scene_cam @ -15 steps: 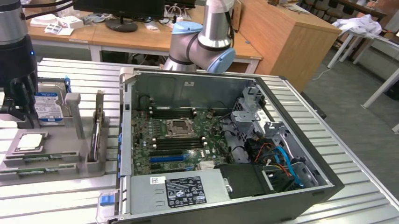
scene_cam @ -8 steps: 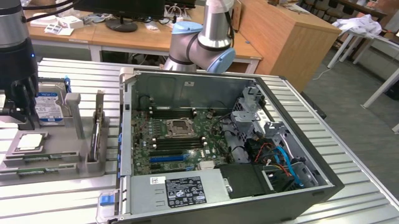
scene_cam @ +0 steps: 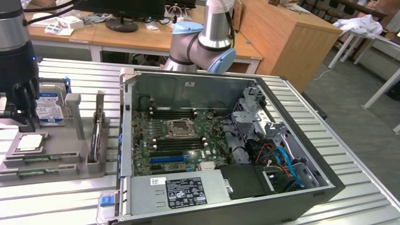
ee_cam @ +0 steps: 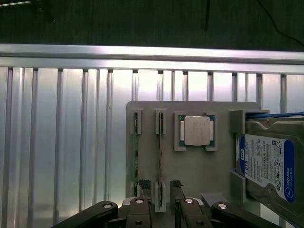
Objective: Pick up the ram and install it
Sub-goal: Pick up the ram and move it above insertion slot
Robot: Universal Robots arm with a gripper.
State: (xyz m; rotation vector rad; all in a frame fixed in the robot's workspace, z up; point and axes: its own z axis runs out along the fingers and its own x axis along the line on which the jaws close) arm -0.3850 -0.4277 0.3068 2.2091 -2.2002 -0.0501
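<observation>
Two ram sticks stand on edge in slots of a grey holder tray: one ram and a second ram beside it. In the exterior view they are thin green strips at the tray's near side. My gripper hovers above the tray, open, its two dark fingers on either side of the end of the first stick without touching it. In the exterior view the gripper hangs at the far left over the tray. Black memory slots lie on the motherboard inside the open computer case.
A CPU and a blue-labelled hard drive also sit in the tray, close to the ram slots. A flat card stands upright at the tray's edge nearest the case. The ribbed metal table carries everything. Desks stand behind.
</observation>
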